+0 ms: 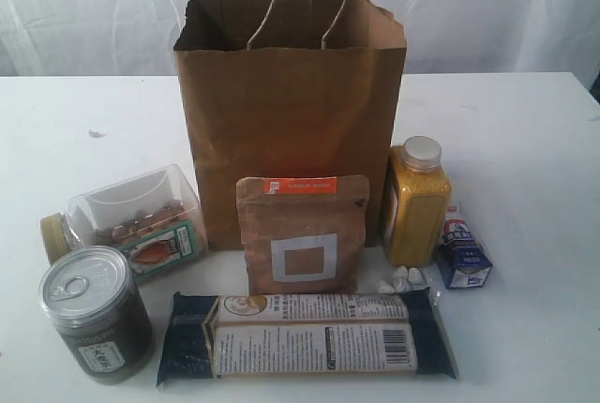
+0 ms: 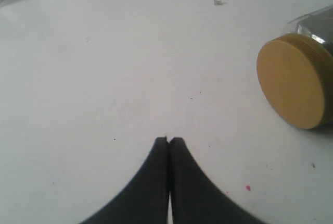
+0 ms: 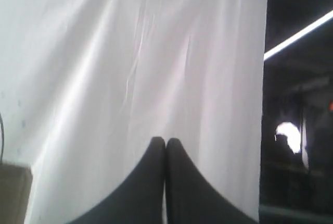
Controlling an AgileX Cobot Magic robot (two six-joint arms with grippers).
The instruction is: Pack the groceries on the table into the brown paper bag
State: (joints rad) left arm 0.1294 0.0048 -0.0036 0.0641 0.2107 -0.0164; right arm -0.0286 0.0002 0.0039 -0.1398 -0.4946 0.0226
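Exterior: the brown paper bag (image 1: 291, 122) stands upright at the far middle of the counter (image 1: 525, 141), groceries (image 1: 300, 234) on its near side. Left wrist: left end effector (image 2: 169, 140) clenched, empty, near the clear nut jar (image 2: 291, 81). Right wrist: right end effector (image 3: 165, 141) clenched, empty.

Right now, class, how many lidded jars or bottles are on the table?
3: the clear nut jar lying at left; the silver-lidded dark jar front left; the yellow bottle right of the brown paper bag, whose inside is hidden.
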